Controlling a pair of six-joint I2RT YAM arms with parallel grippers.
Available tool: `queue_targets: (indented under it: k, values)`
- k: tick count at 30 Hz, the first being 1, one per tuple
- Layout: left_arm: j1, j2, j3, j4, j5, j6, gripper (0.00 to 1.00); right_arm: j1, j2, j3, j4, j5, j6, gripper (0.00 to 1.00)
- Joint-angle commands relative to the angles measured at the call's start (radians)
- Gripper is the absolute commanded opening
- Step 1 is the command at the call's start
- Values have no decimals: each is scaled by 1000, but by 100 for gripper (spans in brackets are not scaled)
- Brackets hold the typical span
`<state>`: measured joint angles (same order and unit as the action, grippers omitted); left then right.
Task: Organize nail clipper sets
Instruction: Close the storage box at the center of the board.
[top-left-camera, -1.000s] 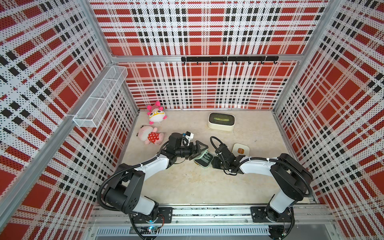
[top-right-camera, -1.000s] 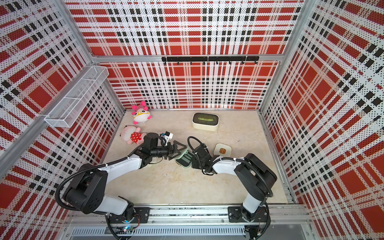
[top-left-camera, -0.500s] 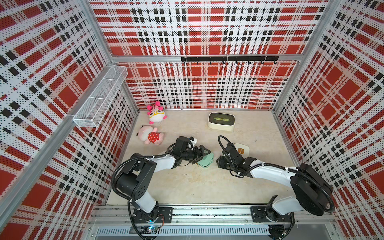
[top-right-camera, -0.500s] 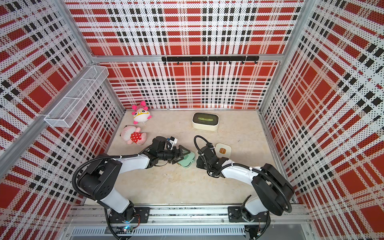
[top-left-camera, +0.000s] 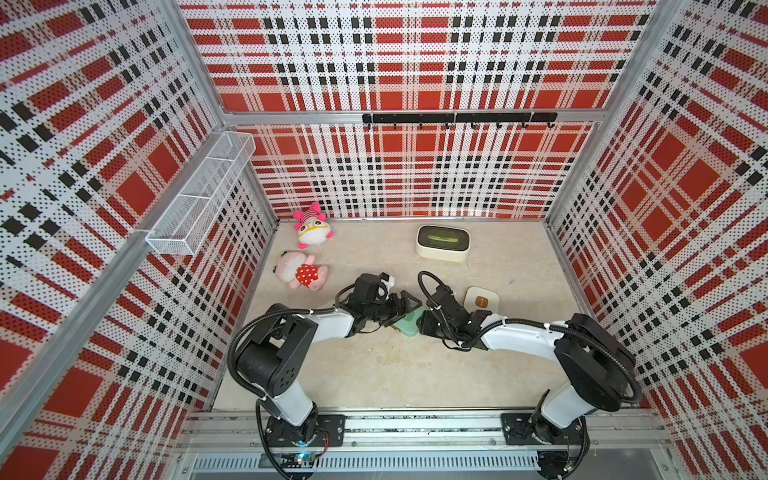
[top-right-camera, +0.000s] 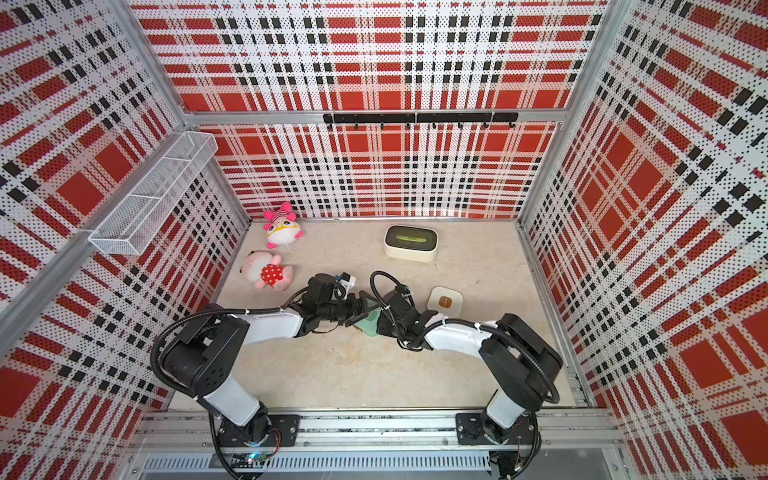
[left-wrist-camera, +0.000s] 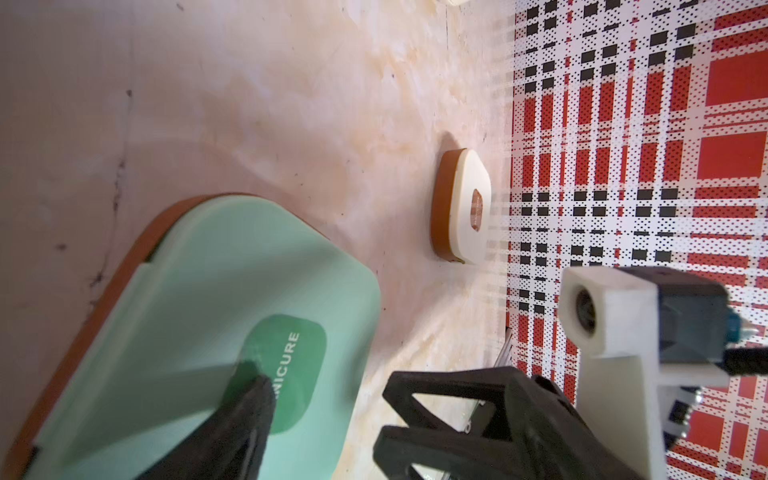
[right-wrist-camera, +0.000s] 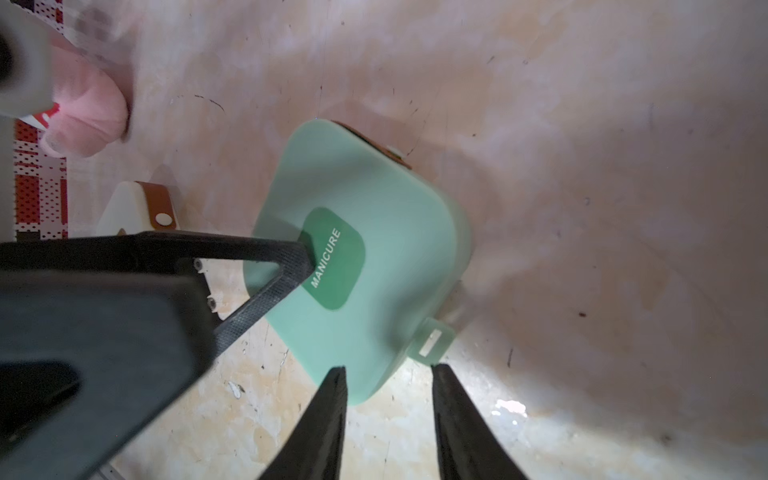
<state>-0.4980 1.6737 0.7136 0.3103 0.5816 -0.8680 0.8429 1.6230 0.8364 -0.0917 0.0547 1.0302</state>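
The left gripper (top-left-camera: 405, 312) reaches in low from its own side with its fingers (right-wrist-camera: 291, 257) spread wide apart, clamped on nothing: the tip of one rests on the dark green label (right-wrist-camera: 332, 257) in the middle of the lid, while its partner hangs off the edge over bare worktop (top-left-camera: 374, 374), so this arm looks to be pinning rather than grasping. Under that tip the mint green case (top-left-camera: 409, 326) lies flat and shut, midway between the two arms. It is nearly square, so no long axis matters; what matters is its small tab (right-wrist-camera: 432, 345), which sticks out from the edge turned toward the right arm. The right gripper (right-wrist-camera: 387, 369) faces that edge with its fingers a little apart and holding nothing, one corner of the case just inside the gap and the tab just ahead of one fingertip. Being the nearer, it seems the one to take the tab, after a slight sideways shift. Further right a shut cream case (top-left-camera: 481, 298) lies apart, untouched
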Motion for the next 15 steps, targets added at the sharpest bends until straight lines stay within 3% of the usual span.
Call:
queue_targets:
  k: [1,15]
  values:
    - [8,11,-6,-63,-47,26,92,4,16,11,8,12,37,37]
    - [10,8,-8,-69,-39,31,92,4,56,3,52,4,53,37]
